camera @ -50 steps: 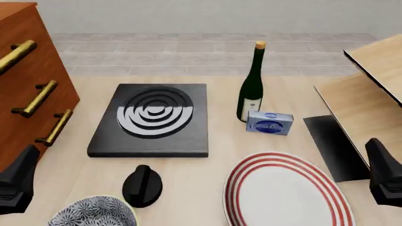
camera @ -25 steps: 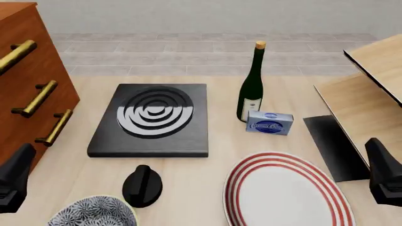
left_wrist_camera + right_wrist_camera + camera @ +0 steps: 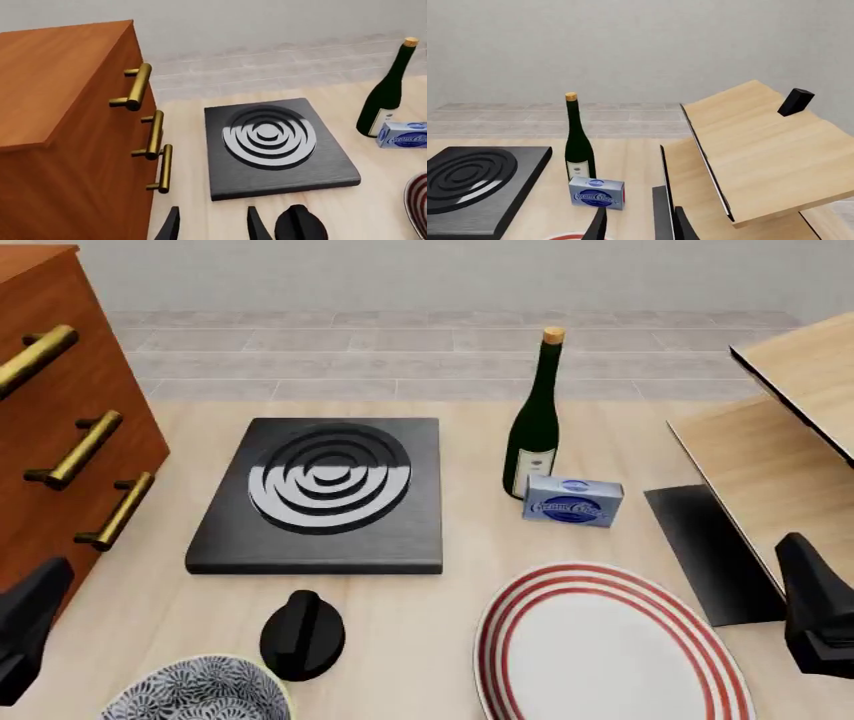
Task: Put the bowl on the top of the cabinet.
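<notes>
In the left wrist view, the left gripper point(image 3: 212, 224) shows parted, empty fingertips near the cabinet point(image 3: 67, 130); the bowl is out of frame. In the front view, the bowl point(image 3: 198, 692) lies at the near-left edge, half cropped, just right of the left gripper and far from the right gripper point(image 3: 817, 615). In the right wrist view, the right jaws stand parted and empty.

In the front view, the left gripper point(image 3: 24, 625) sits lower and further toward the left edge than a second ago, sliding steadily down and outward across the three moments. Half a second ago its dark tip reached up to the cabinet's point(image 3: 54, 420) lowest brass handle point(image 3: 115, 511); now the tip lies clearly below that handle, and less of the gripper's body shows in view.
</notes>
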{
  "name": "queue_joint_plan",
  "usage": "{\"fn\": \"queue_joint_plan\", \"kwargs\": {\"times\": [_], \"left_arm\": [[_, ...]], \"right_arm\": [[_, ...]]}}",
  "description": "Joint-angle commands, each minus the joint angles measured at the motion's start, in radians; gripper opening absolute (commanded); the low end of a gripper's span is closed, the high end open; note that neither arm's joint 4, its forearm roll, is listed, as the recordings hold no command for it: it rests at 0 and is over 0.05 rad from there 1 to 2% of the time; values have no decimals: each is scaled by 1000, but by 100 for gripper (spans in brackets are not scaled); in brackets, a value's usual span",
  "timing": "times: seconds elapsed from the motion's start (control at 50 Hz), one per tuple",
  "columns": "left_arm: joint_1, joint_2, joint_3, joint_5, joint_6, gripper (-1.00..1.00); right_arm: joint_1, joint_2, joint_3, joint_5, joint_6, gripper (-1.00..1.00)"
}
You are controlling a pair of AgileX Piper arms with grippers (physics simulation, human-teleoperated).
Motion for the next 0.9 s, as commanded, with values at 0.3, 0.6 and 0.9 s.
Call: {"fn": "queue_joint_plan", "kwargs": {"times": [0.3,0.6,0.9], "left_arm": [[-54,94,-88,204,16,100],[-75,121,-101,263,18,100],[-67,147,-135,331,53,100]], "right_arm": [[0,0,0,0,0,100],[0,0,0,0,0,100],[0,0,0,0,1,100]]}}
